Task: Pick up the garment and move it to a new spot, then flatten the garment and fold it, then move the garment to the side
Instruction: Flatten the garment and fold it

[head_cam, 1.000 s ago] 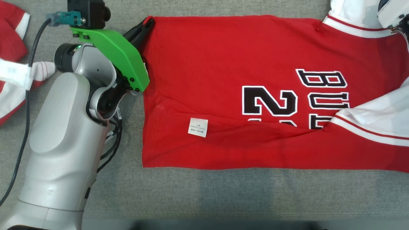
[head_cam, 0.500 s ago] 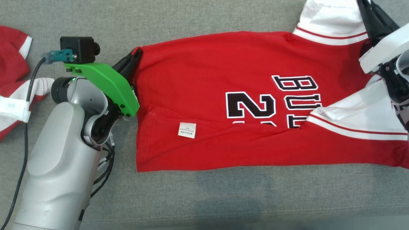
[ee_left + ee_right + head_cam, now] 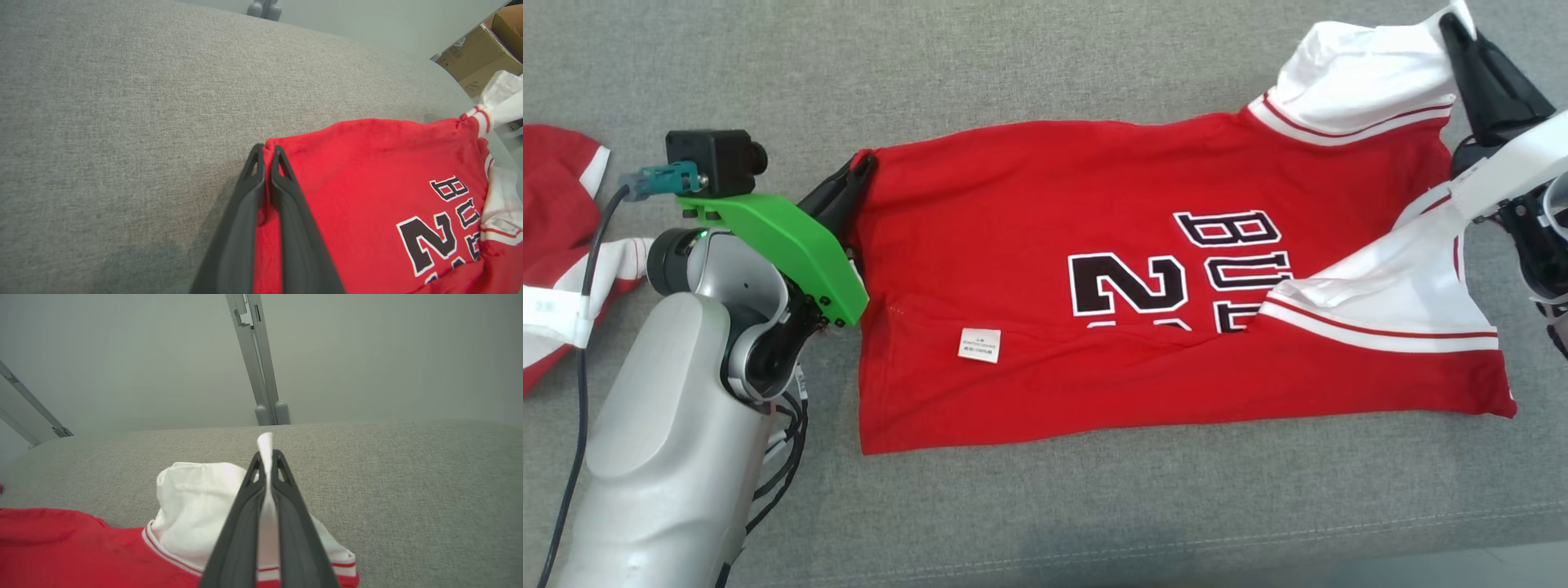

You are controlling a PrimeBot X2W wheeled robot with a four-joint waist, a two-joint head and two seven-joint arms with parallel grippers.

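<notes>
Left gripper (image 3: pixel 267 152) pinches a corner of the red garment (image 3: pixel 1013 269); right gripper (image 3: pixel 267 457) clamps its white sleeve (image 3: pixel 1356 73).

The support is a wide grey fabric surface (image 3: pixel 1045 73), soft-looking like a cushion, with a stitched seam (image 3: pixel 1258 537) running near its front edge. On it a red jersey (image 3: pixel 1013 245) lies spread, almost flat, with its length going from left to right. The black and white print (image 3: pixel 1176 273) faces up, and a small white label (image 3: pixel 978 345) sits on the cloth near the front. One white sleeve (image 3: pixel 1388 286) is folded over the red body; the other white sleeve (image 3: pixel 1356 77) stands a little up at the far right corner. At the left edge lies another red and white garment (image 3: pixel 556 188), well apart from the jersey.
</notes>
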